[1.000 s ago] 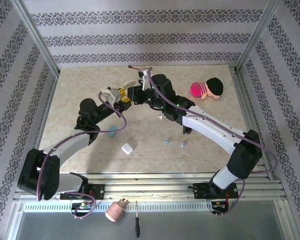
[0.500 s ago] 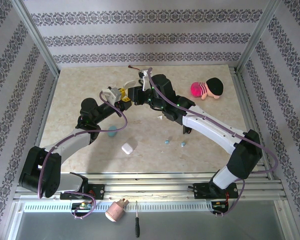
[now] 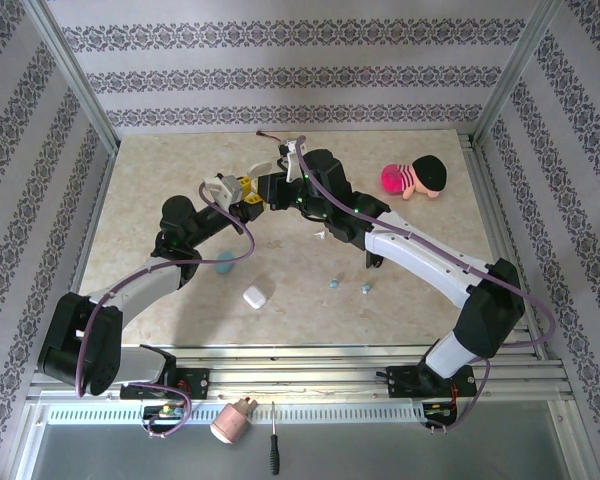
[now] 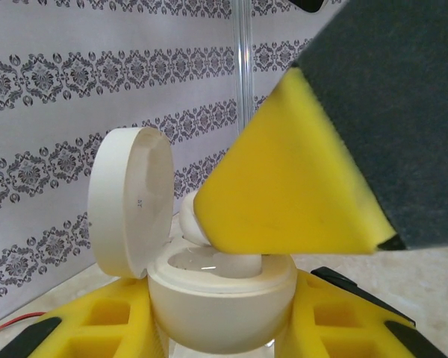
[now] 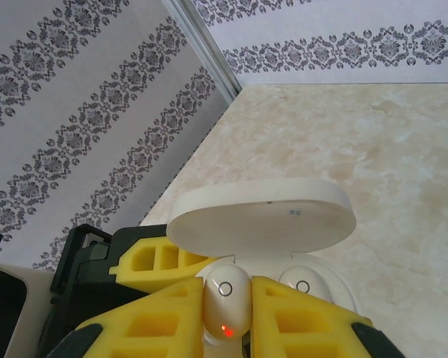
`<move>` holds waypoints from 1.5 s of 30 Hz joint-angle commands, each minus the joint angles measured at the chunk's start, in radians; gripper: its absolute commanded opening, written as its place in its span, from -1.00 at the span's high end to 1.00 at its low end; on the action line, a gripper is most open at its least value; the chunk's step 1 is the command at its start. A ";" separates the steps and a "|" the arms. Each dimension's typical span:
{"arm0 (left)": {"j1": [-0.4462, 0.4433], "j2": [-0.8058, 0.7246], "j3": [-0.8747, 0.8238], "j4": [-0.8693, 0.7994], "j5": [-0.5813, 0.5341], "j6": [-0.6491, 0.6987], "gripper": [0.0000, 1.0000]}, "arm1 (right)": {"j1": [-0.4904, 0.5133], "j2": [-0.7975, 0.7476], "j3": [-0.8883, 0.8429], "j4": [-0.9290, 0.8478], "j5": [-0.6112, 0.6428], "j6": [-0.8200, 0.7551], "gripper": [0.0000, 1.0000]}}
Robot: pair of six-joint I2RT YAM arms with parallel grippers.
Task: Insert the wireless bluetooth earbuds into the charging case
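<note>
Holding the open white charging case (image 4: pixel 220 287) by its round body, our left gripper (image 4: pixel 220 321) is closed on it, and we see the lid (image 4: pixel 131 201) standing up. Our right gripper (image 5: pixel 227 297) pinches a white earbud (image 5: pixel 225 307) with a red light, at the rim of the case, just beside a seated earbud (image 5: pixel 302 286). On the table (image 3: pixel 150 170), two light-blue earbuds (image 3: pixel 332 284) lie near a closed white case (image 3: pixel 255 296).

A beige marbled table (image 3: pixel 160 160) is enclosed by white walls with grey floral-striped wallpaper (image 3: pixel 280 70); silver aluminium posts (image 3: pixel 75 75) rise at its far corners.
</note>
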State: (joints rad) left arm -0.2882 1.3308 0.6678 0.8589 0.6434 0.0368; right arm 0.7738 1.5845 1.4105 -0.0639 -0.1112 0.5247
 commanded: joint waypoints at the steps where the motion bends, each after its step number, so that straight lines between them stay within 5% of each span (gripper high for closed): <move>1: -0.012 -0.009 0.028 0.064 0.015 -0.021 0.61 | -0.011 0.007 0.005 -0.009 -0.023 -0.013 0.62; 17: -0.012 -0.005 0.039 0.064 0.031 -0.033 0.60 | -0.002 0.032 0.024 -0.023 -0.066 -0.030 0.48; 32: -0.013 0.011 0.027 0.101 0.034 -0.055 0.61 | -0.019 -0.111 -0.048 -0.014 -0.009 -0.083 0.03; 38: -0.011 0.004 0.027 0.085 0.062 -0.021 0.60 | -0.033 -0.216 -0.122 -0.011 0.045 -0.080 -0.31; 45: -0.011 -0.009 0.030 0.044 0.157 -0.002 0.58 | -0.117 -0.182 -0.044 -0.098 -0.085 0.033 -0.48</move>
State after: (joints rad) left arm -0.2882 1.3338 0.6716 0.8829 0.7364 0.0147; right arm 0.6743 1.3743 1.3132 -0.1104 -0.1398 0.5110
